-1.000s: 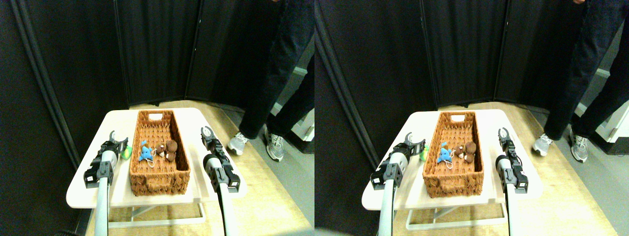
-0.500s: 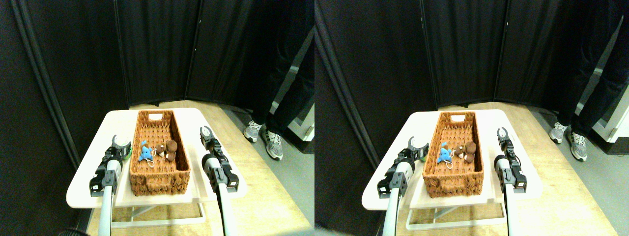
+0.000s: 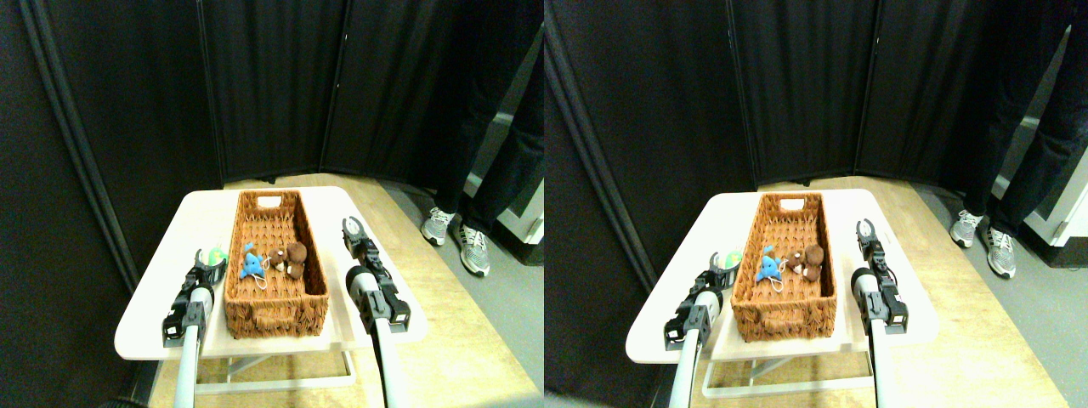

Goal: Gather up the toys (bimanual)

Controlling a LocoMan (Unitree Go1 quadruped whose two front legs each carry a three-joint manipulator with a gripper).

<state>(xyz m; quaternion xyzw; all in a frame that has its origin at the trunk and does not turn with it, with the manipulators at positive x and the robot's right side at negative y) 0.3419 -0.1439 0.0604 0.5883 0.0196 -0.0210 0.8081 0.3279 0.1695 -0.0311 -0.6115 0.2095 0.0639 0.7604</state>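
Observation:
A long wicker basket (image 3: 317,270) stands in the middle of the white table (image 3: 149,314). Inside it lie a blue toy (image 3: 251,263) and two brown toys, a larger one (image 3: 296,255) and a smaller one (image 3: 277,262). A green toy (image 3: 217,253) sits on the table just outside the basket's left wall. My left gripper (image 3: 209,262) is open, and the green toy shows right at its fingertips. Whether it touches the toy I cannot tell. My right gripper (image 3: 352,226) hovers open and holding nothing over the table, right of the basket.
A person's legs and grey sneakers (image 3: 438,228) stand on the floor to the right of the table. Black curtain panels (image 3: 272,85) close off the back and left. The table's right edge lies close to my right arm.
My left gripper has drawn back toward me and nearer the basket, so the green toy now shows at its tips. The person's feet have stepped right and farther away. My right gripper has hardly moved.

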